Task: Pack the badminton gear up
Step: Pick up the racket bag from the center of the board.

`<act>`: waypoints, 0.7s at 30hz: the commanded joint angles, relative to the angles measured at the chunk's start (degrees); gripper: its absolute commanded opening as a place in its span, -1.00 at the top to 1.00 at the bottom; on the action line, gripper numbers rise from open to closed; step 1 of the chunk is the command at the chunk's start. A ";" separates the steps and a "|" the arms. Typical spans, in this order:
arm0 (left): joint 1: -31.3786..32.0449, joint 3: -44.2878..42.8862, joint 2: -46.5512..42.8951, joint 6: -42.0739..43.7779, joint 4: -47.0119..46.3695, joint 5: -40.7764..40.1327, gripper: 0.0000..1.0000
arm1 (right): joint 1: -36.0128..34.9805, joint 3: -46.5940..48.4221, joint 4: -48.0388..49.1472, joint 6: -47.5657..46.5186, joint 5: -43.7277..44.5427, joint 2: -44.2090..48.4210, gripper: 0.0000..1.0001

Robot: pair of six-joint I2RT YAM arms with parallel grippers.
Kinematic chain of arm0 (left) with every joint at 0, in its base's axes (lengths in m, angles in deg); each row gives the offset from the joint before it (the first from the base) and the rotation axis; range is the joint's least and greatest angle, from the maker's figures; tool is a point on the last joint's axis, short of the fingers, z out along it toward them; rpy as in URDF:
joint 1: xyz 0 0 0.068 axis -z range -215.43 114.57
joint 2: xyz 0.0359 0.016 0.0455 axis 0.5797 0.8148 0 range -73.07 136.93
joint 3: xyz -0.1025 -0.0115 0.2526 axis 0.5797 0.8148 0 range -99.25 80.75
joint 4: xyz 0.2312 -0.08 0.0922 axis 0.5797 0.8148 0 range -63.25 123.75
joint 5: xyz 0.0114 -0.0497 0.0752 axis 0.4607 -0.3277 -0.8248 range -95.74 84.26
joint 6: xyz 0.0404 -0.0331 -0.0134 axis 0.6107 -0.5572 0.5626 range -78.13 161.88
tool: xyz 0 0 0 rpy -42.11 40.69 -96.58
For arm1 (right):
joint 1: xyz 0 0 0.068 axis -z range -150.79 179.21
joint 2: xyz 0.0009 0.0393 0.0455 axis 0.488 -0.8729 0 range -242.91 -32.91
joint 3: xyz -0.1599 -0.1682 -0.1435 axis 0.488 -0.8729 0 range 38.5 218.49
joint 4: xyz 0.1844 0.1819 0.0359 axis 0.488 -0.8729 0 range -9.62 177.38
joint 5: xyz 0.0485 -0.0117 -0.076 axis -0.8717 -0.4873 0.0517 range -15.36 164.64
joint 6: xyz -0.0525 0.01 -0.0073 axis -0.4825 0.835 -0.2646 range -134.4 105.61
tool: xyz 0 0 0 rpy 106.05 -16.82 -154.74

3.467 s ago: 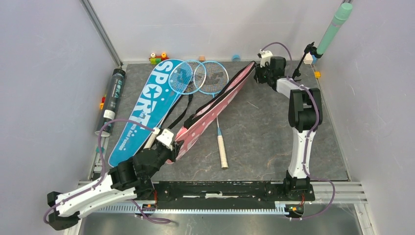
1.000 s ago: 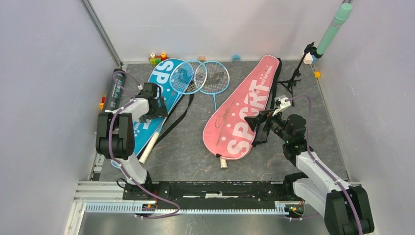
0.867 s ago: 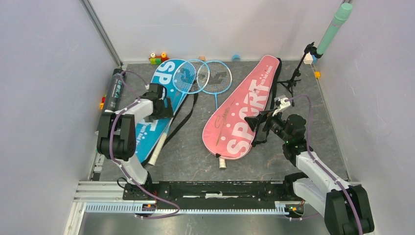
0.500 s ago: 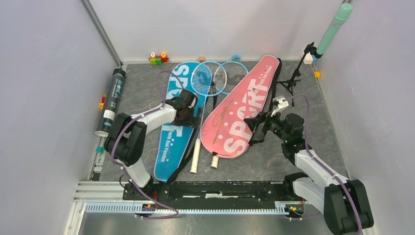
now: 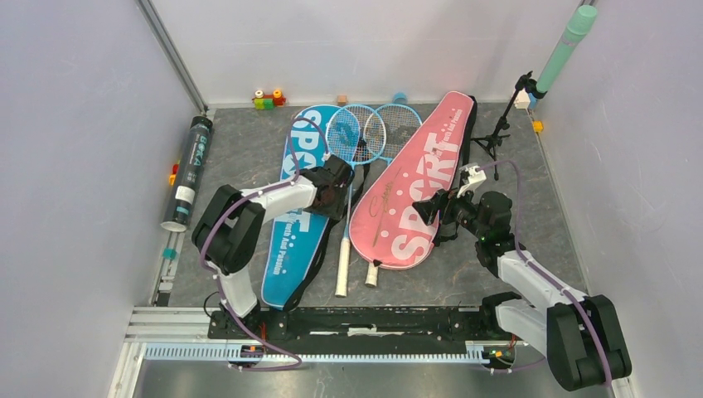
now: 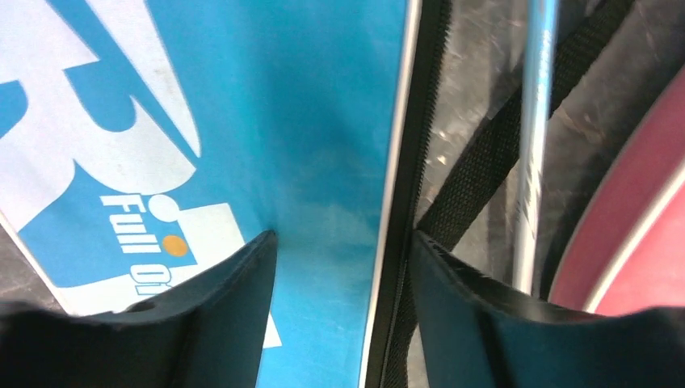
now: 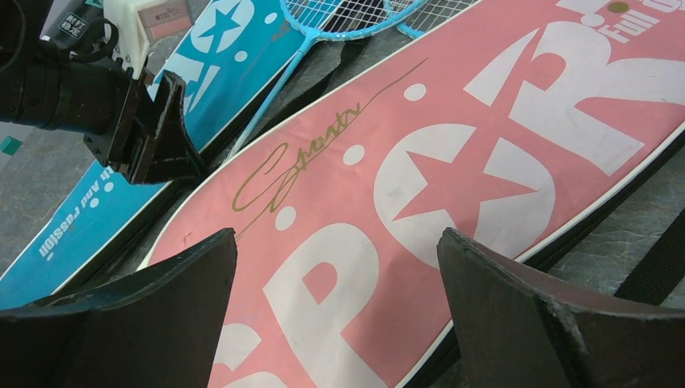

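Pink bag [image 5: 414, 186] lies flat on the desk [image 5: 539, 249]. Two blue rackets [image 5: 355, 137] lie between it and the blue bag [image 5: 290, 240], whose edge sits between the left end effector's [image 6: 339, 242] spread fingers. The right end effector [image 7: 338, 242] hovers spread wide above the pink bag.

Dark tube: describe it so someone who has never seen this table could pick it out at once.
Start at the grey table and go to its far left edge, along the left wall. The dark tube lies there lengthwise, apart from the blue bag to its right. It is the only cylinder lying flat on the table, black with teal lettering and a white band toward its near end.
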 commanded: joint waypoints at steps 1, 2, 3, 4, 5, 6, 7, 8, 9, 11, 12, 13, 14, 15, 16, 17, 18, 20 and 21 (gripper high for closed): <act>-3.21 0.17 3.76 -1.63 1.63 -5.09 -0.09 | -0.25 0.55 2.73 -0.50 0.59 -0.37 -0.96; -4.03 0.14 4.07 -1.73 1.37 -5.07 0.08 | -0.26 0.53 2.58 -0.52 0.69 -0.23 -0.96; -4.77 0.17 4.36 -1.66 1.11 -5.08 0.26 | -0.27 0.53 2.45 -0.44 0.72 -0.03 -0.96; -5.34 0.08 4.50 -1.58 1.07 -5.24 0.52 | -0.27 0.45 2.29 -0.50 1.06 0.27 -0.96; -5.96 -0.17 4.39 -1.70 1.41 -6.16 0.92 | -0.26 0.41 2.14 -0.63 1.42 0.50 -0.96; -6.33 -0.41 3.88 -2.06 1.99 -7.69 0.96 | -0.27 0.41 1.99 -0.71 1.76 0.79 -0.96; -6.51 -0.55 2.85 -2.45 2.82 -9.85 0.96 | -0.23 0.31 1.75 -0.91 2.08 1.11 -0.96; -6.59 -0.64 1.06 -2.84 3.61 -12.17 0.95 | -0.29 0.27 1.74 -1.01 2.33 1.26 -0.96; -6.61 -0.49 -1.38 -3.69 4.49 -15.27 0.96 | -0.27 0.22 1.81 -1.08 2.48 1.54 -0.96; -6.98 -0.08 -7.14 -5.57 6.44 -21.24 0.95 | -0.23 0.09 1.90 -1.09 2.66 1.73 -0.96; -7.15 0.08 -9.87 -6.85 7.64 -24.29 0.95 | -0.27 0.10 2.00 -1.01 2.76 1.77 -0.96; -7.40 0.23 -12.95 -7.73 8.75 -28.00 0.95 | -0.27 0.02 2.06 -0.84 2.97 1.78 -0.96; -7.49 0.11 -16.04 -9.01 10.31 -32.51 0.95 | -0.27 -0.02 2.15 -0.57 3.16 1.76 -0.96; -7.51 -0.16 -18.43 -10.44 11.95 -36.06 0.95 | -0.27 -0.08 2.34 -0.49 3.27 1.69 -0.96; -7.51 -0.83 -20.96 -12.15 14.11 -39.79 0.96 | -0.27 -0.13 2.51 -0.27 3.24 1.71 -0.96; -7.47 -1.57 -23.28 -13.29 15.86 -42.21 0.95 | -0.23 -0.16 2.76 -0.02 3.12 1.71 -0.96; -7.48 -2.29 -25.27 -13.67 16.76 -43.29 0.96 | -0.27 -0.28 3.08 0.20 2.96 1.70 -0.96; -7.43 -3.29 -29.68 -12.92 16.35 -42.28 0.95 | -0.24 -0.52 3.82 0.64 2.48 1.68 -0.96; -7.30 -3.25 -32.00 -11.51 14.89 -39.90 0.95 | -0.24 -0.61 4.21 0.78 2.36 1.76 -0.96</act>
